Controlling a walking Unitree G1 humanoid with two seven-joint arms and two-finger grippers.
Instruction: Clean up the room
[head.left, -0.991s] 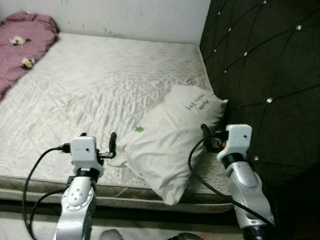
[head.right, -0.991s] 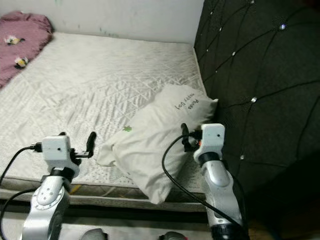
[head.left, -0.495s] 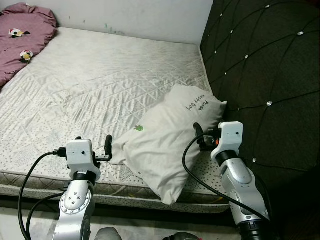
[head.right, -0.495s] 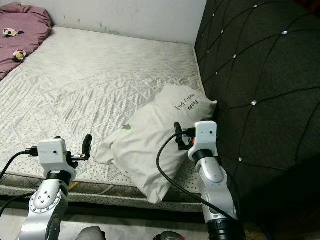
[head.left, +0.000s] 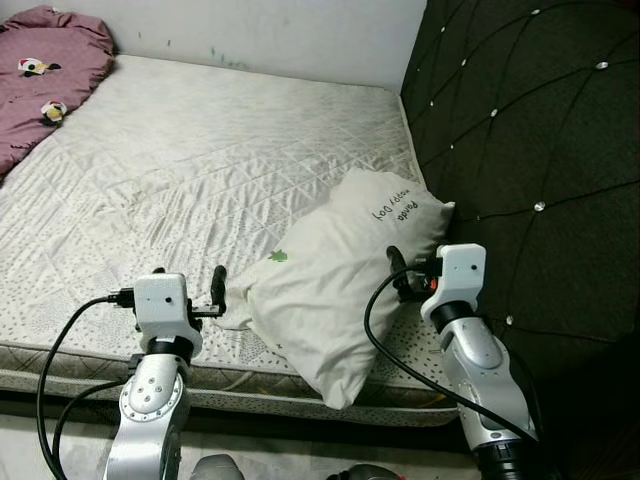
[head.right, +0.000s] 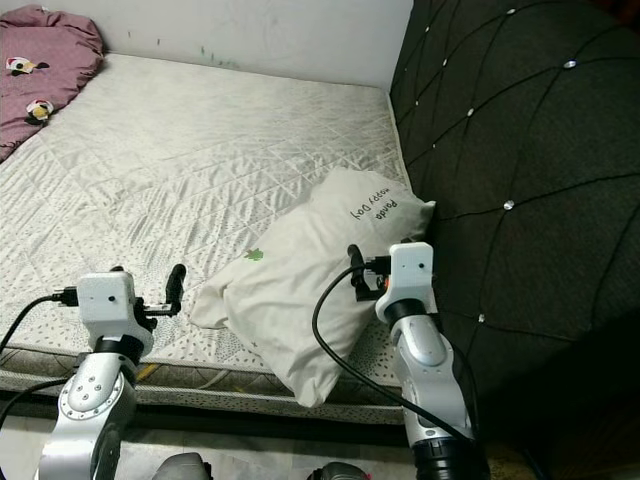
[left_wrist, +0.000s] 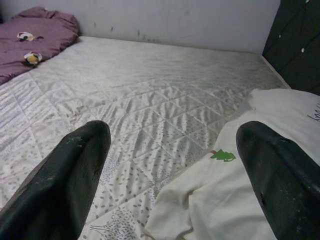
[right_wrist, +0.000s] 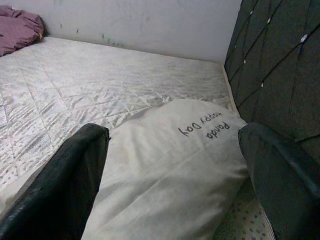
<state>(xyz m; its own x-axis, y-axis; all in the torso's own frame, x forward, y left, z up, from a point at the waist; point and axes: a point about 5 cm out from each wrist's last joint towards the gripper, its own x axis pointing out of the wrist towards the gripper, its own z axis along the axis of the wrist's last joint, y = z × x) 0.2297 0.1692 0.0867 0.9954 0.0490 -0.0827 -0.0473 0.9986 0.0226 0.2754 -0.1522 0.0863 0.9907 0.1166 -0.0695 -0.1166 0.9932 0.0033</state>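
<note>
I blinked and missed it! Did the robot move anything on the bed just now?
No. The whole view shifted, so the camera moved. The pillow stayed at the mattress edge, the pink blanket in its corner. Left claw and right claw still hover open, holding nothing.

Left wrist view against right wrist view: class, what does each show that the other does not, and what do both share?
The left wrist view alone shows the green tree print on the pillow and the toys on the purple blanket. The right wrist view alone shows the pillow's printed lettering in full. Both share the pillow, the quilted mattress, the dark headboard, the blanket, and open black fingers.
</note>
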